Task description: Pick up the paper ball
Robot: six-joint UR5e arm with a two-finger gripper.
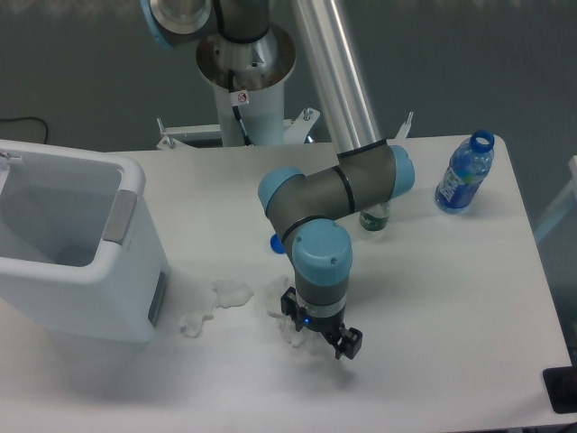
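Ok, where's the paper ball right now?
The paper ball lies on the white table near the front centre, partly hidden under the hand, with two smaller paper scraps to its left towards the white bin.

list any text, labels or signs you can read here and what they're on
No text can be read.
Robot base: a small round red and white sticker, a prohibition-type sign; any wording is too small to read.
Blue bottle: a blue label, print too blurred to read.
White bin: no visible text.
Gripper: a small blue light, no lettering.
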